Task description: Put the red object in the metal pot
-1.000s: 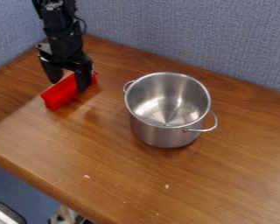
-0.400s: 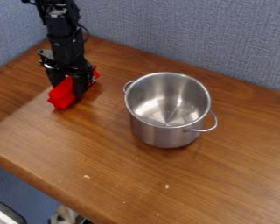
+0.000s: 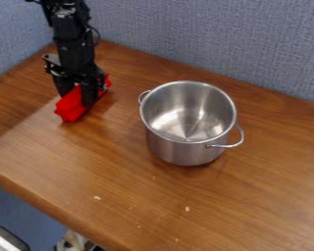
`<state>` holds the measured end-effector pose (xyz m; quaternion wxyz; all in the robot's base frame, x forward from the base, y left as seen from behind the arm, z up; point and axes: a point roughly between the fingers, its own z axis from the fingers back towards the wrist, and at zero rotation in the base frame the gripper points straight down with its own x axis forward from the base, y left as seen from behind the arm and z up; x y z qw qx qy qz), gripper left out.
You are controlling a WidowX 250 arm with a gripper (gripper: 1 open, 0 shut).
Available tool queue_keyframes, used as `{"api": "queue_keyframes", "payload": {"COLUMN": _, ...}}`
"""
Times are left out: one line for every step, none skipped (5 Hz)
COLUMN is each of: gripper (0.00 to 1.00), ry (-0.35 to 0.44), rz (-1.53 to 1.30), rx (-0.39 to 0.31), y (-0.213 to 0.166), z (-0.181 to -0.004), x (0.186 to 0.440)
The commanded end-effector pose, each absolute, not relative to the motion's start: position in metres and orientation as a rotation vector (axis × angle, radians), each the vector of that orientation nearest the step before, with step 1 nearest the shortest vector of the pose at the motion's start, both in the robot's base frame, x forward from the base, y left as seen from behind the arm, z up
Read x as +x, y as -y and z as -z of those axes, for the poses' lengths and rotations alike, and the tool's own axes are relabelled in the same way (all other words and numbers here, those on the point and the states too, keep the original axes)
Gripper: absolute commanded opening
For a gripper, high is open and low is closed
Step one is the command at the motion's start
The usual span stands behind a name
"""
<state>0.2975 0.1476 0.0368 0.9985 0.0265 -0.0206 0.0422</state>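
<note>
The red object [image 3: 74, 106] is a bright red block lying on the wooden table [image 3: 107, 186] at the back left. My gripper [image 3: 79, 88] points straight down over the block's far end. Its black fingers [image 3: 99, 83] stand on either side of the block and press against it, so the gripper is shut on the block, which still rests on the table. The block's near end sticks out towards the camera. The metal pot [image 3: 188, 120] stands upright and empty to the right of the gripper, a hand's width away, with a loop handle [image 3: 230, 140] on its right side.
A blue-grey wall [image 3: 226, 39] runs close behind the table. The table's front edge falls away to the floor. Bare wood lies in front of the pot and the block.
The jaws have drawn in from wide open onto the red block's sides. The block has turned slightly and now points more towards the camera. The pot has not moved.
</note>
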Motion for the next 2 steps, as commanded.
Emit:
{"api": "queue_keyframes", "payload": {"gripper": 0.00, "ry": 0.077, "rz": -0.077, "rx": 0.069, "y": -0.1468, "z": -0.0509, "x": 0.3036}}
{"api": "queue_keyframes", "payload": {"gripper": 0.00, "ry": 0.075, "rz": -0.079, "rx": 0.067, "y": -0.1459, "z": -0.0525, "x": 0.3025}}
